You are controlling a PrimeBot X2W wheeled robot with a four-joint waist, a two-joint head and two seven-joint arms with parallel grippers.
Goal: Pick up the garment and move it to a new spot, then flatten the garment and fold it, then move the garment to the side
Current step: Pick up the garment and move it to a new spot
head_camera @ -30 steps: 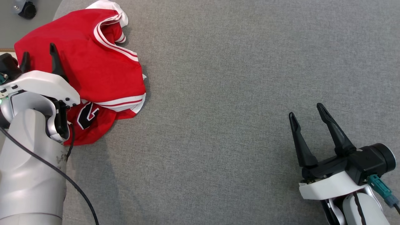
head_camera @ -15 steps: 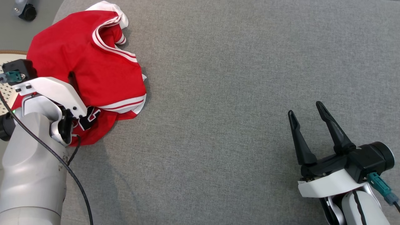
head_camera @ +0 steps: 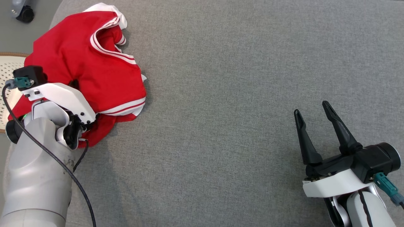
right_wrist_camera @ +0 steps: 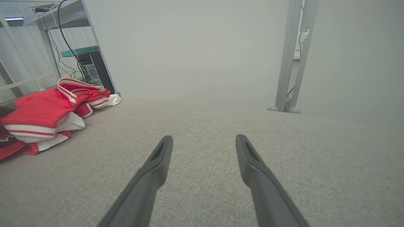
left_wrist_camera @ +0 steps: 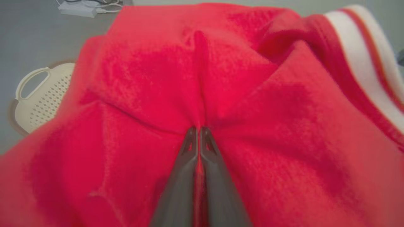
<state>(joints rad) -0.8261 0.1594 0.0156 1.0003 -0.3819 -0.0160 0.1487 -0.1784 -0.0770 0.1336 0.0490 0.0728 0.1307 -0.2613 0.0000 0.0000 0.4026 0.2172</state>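
Now my left gripper point(left_wrist_camera: 198, 130), wide open a second ago, pinches the crumpled red white-trimmed fabric jersey point(head_camera: 94, 72); I can lift. My right gripper point(head_camera: 311, 107) waits spread, empty.

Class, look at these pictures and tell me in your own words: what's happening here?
The robot's left gripper is shut on a fold of the crumpled red garment, which lies at the left of the grey surface. The right gripper is open, apart from it, holding nothing. Nothing is flattened or folded yet.
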